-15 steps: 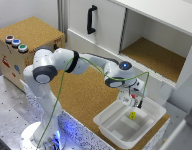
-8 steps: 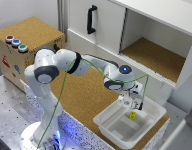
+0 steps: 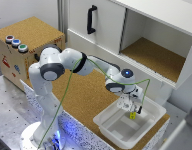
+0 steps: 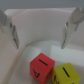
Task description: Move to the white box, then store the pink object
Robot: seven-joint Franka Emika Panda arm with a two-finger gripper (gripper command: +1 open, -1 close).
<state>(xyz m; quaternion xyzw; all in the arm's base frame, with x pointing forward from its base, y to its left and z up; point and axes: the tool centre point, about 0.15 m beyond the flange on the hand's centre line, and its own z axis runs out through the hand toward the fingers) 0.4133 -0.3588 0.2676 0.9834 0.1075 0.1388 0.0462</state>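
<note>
Below the spread, empty fingers (image 4: 9,31) of the gripper (image 4: 40,29), the pink object (image 4: 42,69) rests on the floor of the white box (image 4: 45,20), a small reddish cube with dark markings on its faces. It looks rigid, light and smooth-sided, so it probably tolerates a firm pinch; its flat opposing faces offer the obvious hold, though its small size leaves little margin for misalignment. Touching it on one side sits a yellow block (image 4: 68,74) of like size, which would crowd a finger descending on that face; the free pair of faces is judged the safer choice. Beyond the fingers rises the box's white wall. In the exterior view the gripper (image 3: 131,106) hangs over the white box (image 3: 151,107), which sits on a cork-topped surface (image 3: 83,95); only the yellow block (image 3: 132,115) is discernible there.
</note>
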